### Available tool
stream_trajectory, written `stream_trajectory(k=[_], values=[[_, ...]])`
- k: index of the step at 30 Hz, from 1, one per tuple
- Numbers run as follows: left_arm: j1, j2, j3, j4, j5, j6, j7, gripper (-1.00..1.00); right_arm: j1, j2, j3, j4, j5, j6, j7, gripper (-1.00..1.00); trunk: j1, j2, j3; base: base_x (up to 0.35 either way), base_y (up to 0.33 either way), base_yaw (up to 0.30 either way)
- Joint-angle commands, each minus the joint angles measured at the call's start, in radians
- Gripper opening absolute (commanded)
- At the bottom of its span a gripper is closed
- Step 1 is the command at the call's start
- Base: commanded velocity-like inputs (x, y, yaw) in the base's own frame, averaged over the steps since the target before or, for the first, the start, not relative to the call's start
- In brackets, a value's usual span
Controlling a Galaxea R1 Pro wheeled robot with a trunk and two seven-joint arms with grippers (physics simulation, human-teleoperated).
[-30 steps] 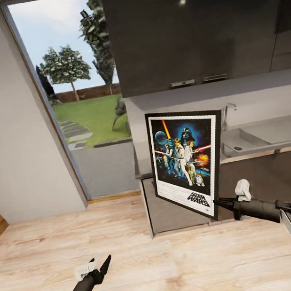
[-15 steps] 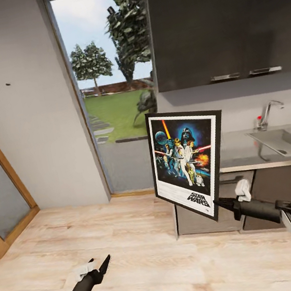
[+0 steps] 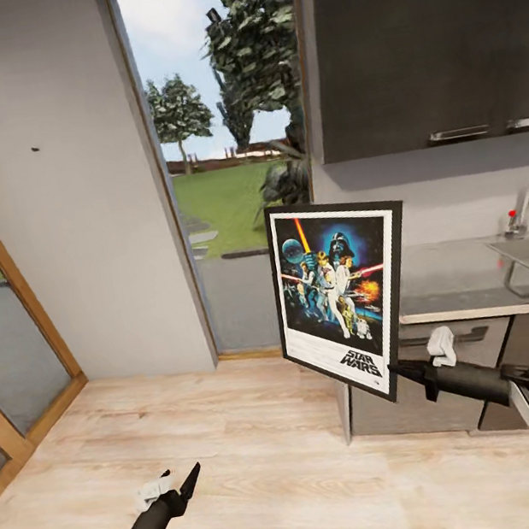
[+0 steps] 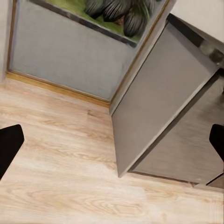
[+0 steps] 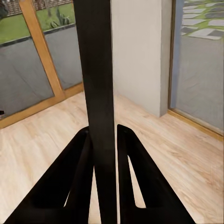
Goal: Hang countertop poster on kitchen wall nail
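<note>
The black-framed poster (image 3: 341, 289) is clamped edge-on by the right end effector (image 5: 103, 140); the left end effector (image 4: 112, 140) is spread open; a nail (image 3: 35, 149) is seen on the wall.

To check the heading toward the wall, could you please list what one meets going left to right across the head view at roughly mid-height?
wooden door frame → wall nail → window → poster → countertop → faucet
</note>
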Motion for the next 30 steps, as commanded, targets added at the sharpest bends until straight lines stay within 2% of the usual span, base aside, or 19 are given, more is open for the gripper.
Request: stream_trajectory(k=[1,10,17,30], values=[[-0.001,0.0,0.002,0.002,0.005,0.0,-0.007,1.0,-0.001,0.0,-0.002,-0.002,0.0,0.011,0.006,-1.0,0.001,-0.002,-0.002,0.177,0.276,0.238],[-0.001,0.0,0.002,0.002,0.005,0.0,-0.008,1.0,-0.001,0.0,-0.002,-0.002,0.001,0.01,0.006,-1.0,0.001,-0.002,-0.002,0.135,0.258,0.277],[-0.001,0.001,0.002,0.002,0.005,0.0,-0.008,1.0,-0.001,0.0,-0.001,-0.003,0.001,0.01,0.006,-1.0,0.001,-0.002,-0.002,0.044,0.068,0.273],[-0.001,0.001,0.003,0.002,0.005,0.0,-0.008,1.0,-0.001,0.0,-0.002,-0.008,0.001,0.012,0.006,-1.0,0.001,-0.002,-0.002,0.217,0.194,0.04]])
